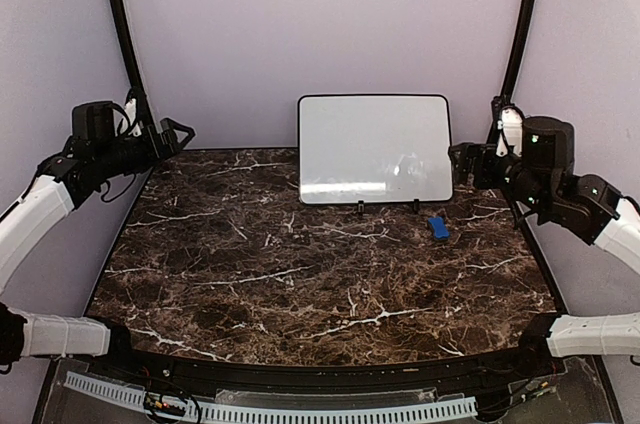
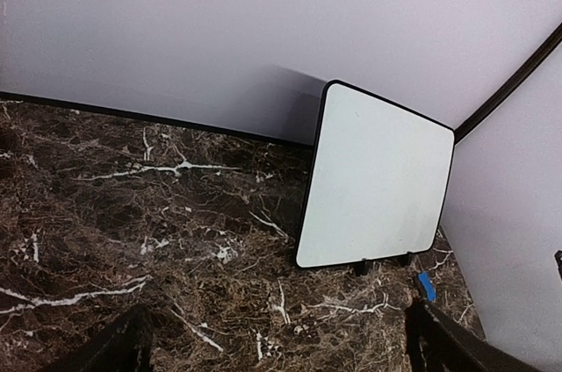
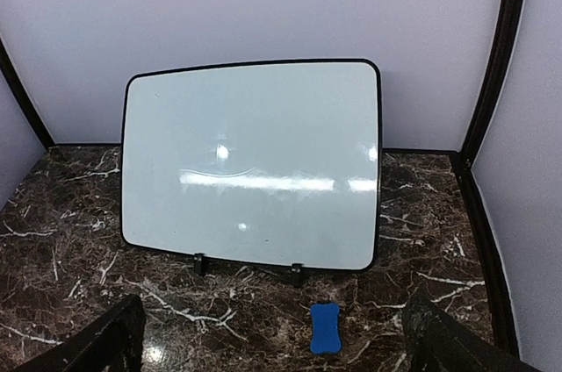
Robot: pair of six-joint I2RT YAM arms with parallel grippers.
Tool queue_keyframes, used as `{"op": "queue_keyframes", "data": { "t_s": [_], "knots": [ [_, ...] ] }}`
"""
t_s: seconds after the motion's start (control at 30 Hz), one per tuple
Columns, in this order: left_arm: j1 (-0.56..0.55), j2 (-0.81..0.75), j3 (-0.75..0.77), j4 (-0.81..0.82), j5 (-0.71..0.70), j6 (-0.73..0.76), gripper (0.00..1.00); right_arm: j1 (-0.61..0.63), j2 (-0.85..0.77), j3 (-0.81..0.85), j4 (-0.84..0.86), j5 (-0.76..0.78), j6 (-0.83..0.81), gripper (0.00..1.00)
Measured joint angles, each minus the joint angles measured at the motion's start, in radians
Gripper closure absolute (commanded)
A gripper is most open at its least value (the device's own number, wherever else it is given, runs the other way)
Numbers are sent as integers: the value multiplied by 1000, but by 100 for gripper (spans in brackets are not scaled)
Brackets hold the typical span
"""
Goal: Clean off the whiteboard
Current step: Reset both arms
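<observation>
Over on the left, the left gripper (image 1: 178,134) hangs above the far left corner of the table, jaws spread wide and gripping nothing. Moving across the dark marble table (image 1: 260,274), the whiteboard (image 1: 375,149) stands upright on its small black feet at the back, right of centre and close to the rear wall, its face plain white with streaks of glare. Near its right foot, a little forward, the blue eraser (image 1: 438,228) lies flat on the marble, apart from both arms. On the right, the right gripper (image 1: 462,162) hovers near the board's right side, facing it, jaws wide and empty.
</observation>
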Motion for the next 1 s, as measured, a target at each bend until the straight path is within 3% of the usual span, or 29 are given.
{"op": "queue_keyframes", "data": {
  "t_s": [1.0],
  "knots": [
    [0, 2, -30, -45, -50, 71, 1, 0, 16, 82, -13, 27, -125, 1]
  ]
}}
